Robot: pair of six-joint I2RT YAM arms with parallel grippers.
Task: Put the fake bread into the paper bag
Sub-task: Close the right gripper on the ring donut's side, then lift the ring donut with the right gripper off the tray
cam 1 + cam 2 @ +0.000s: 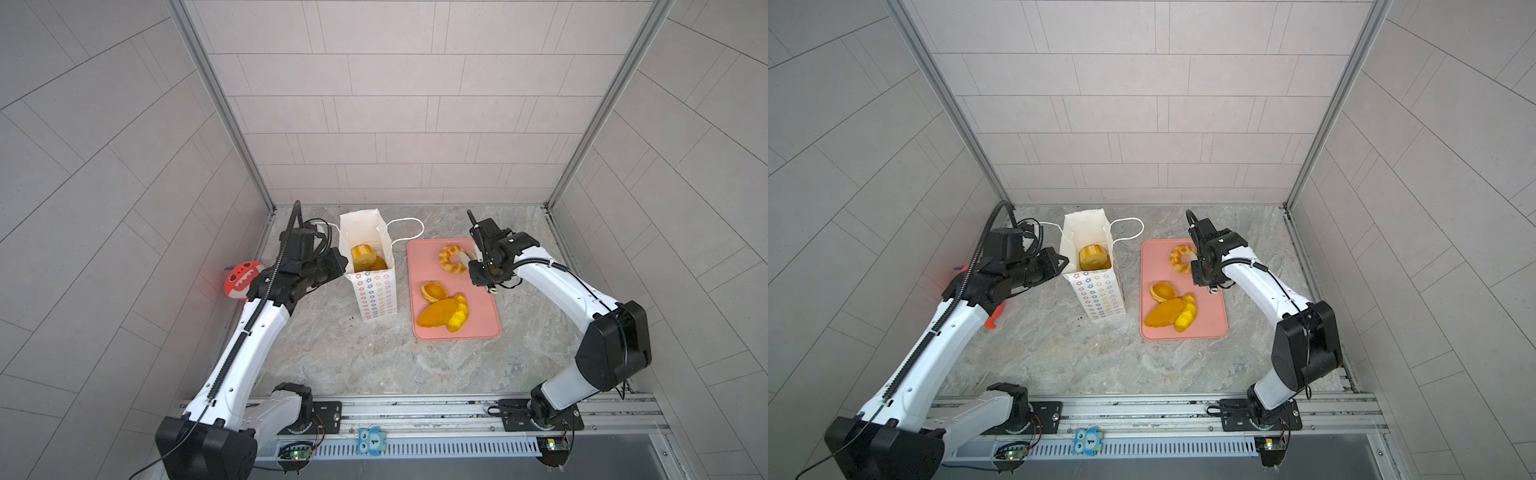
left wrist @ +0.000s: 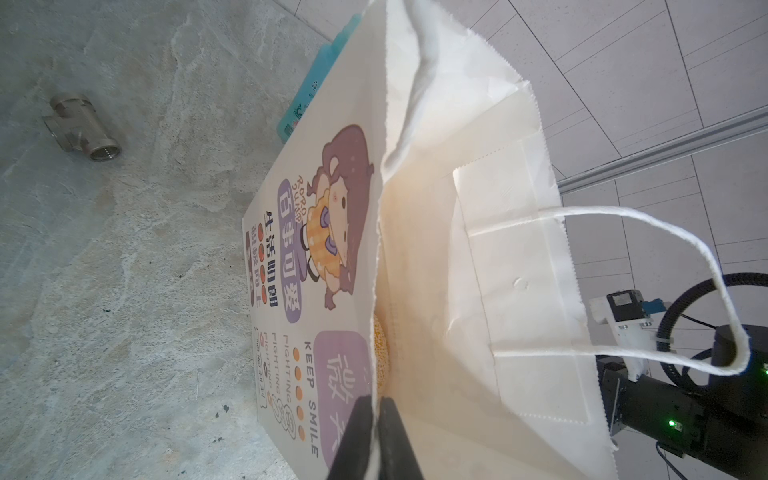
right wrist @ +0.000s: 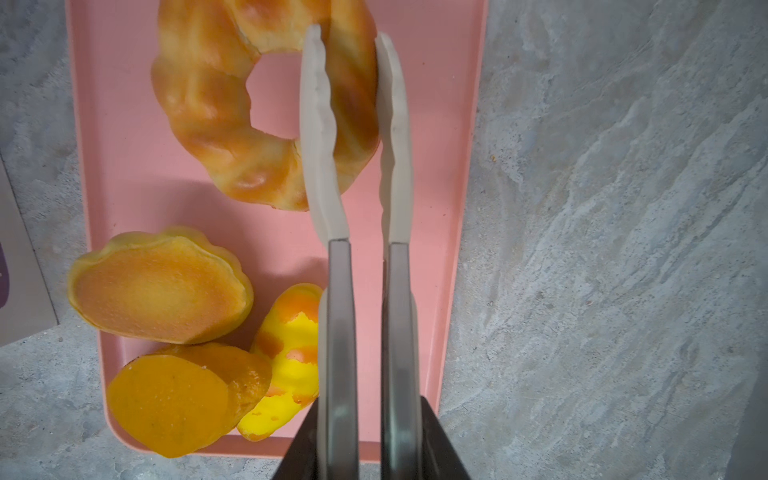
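- Right wrist view: the right hand (image 3: 348,35) is open above one side of a glossy golden twisted bread ring (image 3: 199,104) over the flat pink rectangular tray (image 3: 124,166); three orange-yellow pastries (image 3: 162,286) lie near.
- Only the left wrist view shows the left hand (image 2: 376,405) pinching the rim of the tall white paper bag (image 2: 478,270), and a grey metal pipe fitting (image 2: 81,126).
- In both top views the bag stands left of centre, with a ridged yellow loaf (image 1: 362,255) inside.
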